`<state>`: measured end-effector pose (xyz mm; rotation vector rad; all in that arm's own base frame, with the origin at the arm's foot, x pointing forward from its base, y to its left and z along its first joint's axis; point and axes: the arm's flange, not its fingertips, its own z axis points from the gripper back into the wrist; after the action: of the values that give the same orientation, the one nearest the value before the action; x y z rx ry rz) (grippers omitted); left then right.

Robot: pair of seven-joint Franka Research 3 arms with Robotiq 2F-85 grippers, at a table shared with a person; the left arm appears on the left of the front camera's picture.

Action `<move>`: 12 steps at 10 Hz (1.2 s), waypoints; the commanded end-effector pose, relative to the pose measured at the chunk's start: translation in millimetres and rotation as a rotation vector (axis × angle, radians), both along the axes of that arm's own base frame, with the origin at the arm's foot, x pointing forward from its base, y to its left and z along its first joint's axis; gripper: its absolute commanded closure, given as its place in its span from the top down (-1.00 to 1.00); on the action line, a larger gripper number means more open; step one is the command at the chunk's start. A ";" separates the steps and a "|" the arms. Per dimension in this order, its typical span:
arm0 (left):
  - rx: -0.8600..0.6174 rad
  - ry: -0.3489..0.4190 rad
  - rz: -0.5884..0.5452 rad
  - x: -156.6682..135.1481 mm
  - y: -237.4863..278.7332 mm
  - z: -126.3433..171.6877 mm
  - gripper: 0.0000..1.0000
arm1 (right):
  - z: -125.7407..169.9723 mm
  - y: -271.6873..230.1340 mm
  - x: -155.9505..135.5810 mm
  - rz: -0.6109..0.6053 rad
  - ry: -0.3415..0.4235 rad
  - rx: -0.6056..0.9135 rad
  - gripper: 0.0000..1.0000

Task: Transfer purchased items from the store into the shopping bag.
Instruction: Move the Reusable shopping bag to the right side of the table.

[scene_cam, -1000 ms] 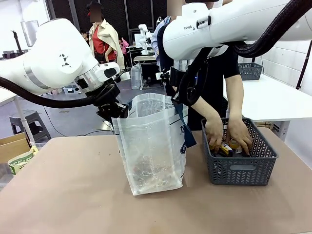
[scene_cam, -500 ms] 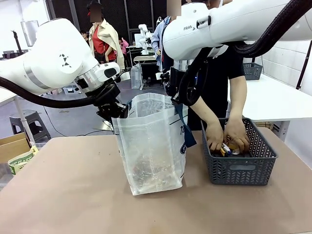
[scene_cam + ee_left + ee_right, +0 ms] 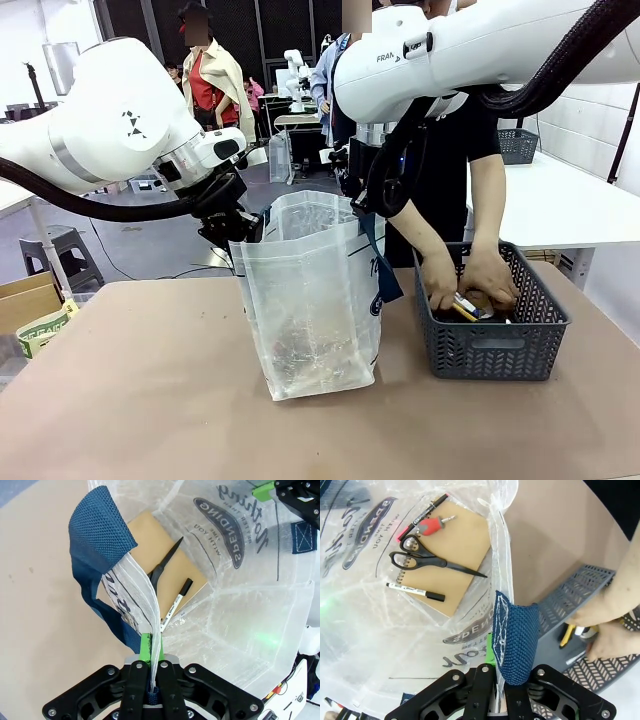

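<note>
Shopping bag point(image 3: 315, 300) held open on the desk point(image 3: 140, 400).
The left claw point(image 3: 154, 655) is clamped on the bag's left rim. Inside lie a brown notebook point(image 3: 455, 542), scissors point(image 3: 427, 562) and pens point(image 3: 415, 590). The right claw point(image 3: 495, 655) pinches the right rim at the blue strap point(image 3: 516, 640). Beside it, a person's hands point(image 3: 465, 280) are down in the grey basket point(image 3: 495, 350).
</note>
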<state>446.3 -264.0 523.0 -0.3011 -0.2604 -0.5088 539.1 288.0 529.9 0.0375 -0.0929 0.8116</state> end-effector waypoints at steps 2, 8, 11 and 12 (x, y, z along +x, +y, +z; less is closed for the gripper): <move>0.005 -0.004 -0.002 -0.2 0.6 0.7 -1.00 | 0.3 -0.7 0.2 -0.001 -0.001 0.000 -1.00; 0.005 -0.004 -0.002 -0.2 0.6 0.7 -1.00 | 0.3 -0.7 0.2 -0.001 -0.001 0.000 -1.00; 0.005 -0.004 -0.002 -0.2 0.6 0.7 -1.00 | 0.3 -0.7 0.2 -0.001 -0.001 0.000 -1.00; 0.005 -0.004 -0.002 -0.2 0.6 0.7 -1.00 | 0.3 -0.7 0.2 -0.001 -0.001 0.000 -1.00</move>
<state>446.3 -264.0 523.0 -0.3011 -0.2604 -0.5088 539.1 288.0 529.9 0.0375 -0.0929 0.8116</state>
